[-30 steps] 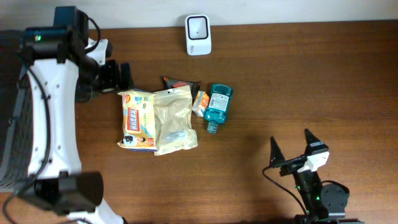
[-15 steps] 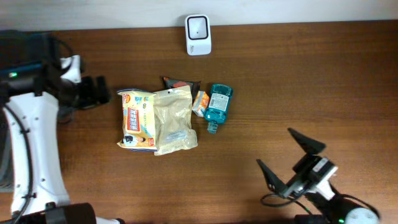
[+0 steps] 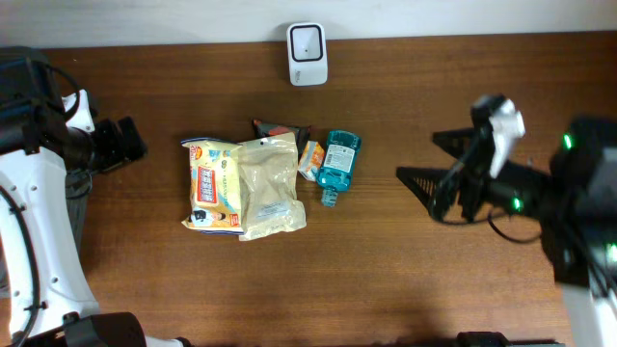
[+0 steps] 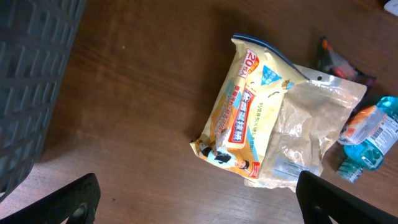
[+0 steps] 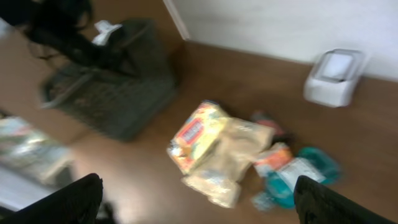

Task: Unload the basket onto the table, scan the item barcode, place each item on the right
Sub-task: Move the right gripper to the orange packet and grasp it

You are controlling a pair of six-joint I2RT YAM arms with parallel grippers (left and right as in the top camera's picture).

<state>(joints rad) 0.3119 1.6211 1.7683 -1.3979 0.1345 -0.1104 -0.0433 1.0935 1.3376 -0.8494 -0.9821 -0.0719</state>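
My right claw [image 3: 419, 159] and left claw [image 3: 127, 145] are both spread wide and empty, the right over the desk [image 3: 463, 280] near the bottle [image 3: 337, 162], the left well apart beyond the packet [image 3: 214, 186]. Everything to scan lies heaped mid-desk, the pouch [image 3: 268, 183] overlapping that packet, so a pinch could drag both or slip on film. Farthest is the scanner [image 3: 308, 53]; a barcode turned away won't read.

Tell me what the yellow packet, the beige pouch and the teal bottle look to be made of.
Yellow packet: probably glossy printed plastic film; it creases and shines. Beige pouch: thin, cloudy plastic film, wrinkled, with a punched hang hole. Teal bottle: seemingly clear tinted plastic, since the colour shows through the body.
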